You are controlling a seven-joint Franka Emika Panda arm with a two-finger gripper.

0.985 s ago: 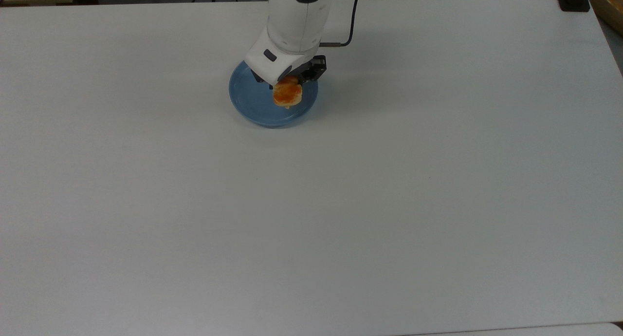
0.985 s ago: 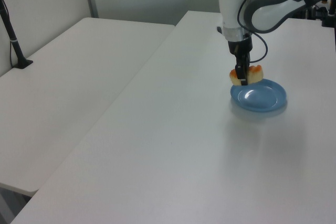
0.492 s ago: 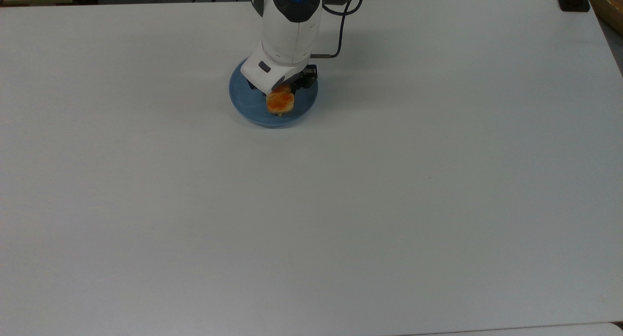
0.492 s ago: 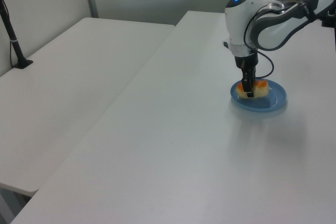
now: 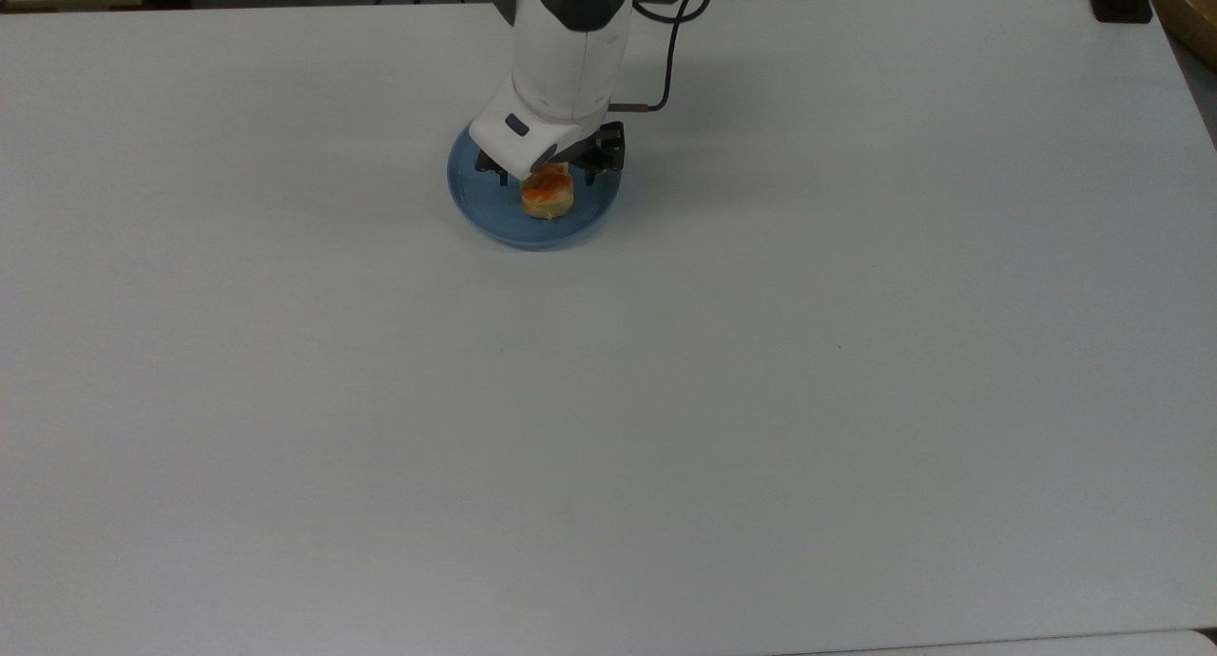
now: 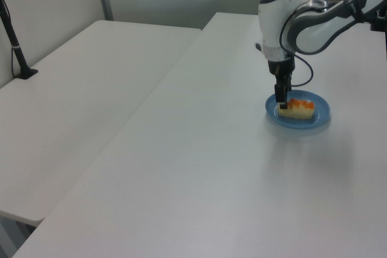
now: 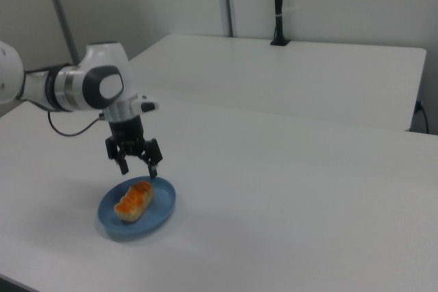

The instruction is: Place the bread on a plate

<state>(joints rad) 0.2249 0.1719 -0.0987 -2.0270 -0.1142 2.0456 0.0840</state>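
In the top view, one bread (image 5: pixel 547 192) lies on the single plate (image 5: pixel 485 200) near the worktop's (image 5: pixel 761 399) far edge, partly under the tool (image 5: pixel 550 164). In the left view, the tool (image 6: pixel 280 101) stands at the bread's (image 6: pixel 296 108) left end, fingers just above the plate (image 6: pixel 319 118). In the right view, the tool (image 7: pixel 137 165) hangs spread and empty just above the bread (image 7: pixel 133 200), which rests flat on the plate (image 7: pixel 163 211); one tool, one bread, one plate.

You'll find the bread (image 7: pixel 134 200) lying on the plate (image 7: pixel 159 214), lower left of the right view, on the worktop (image 7: pixel 287 196). The claw (image 7: pixel 137 167) hangs just above, apart from it.
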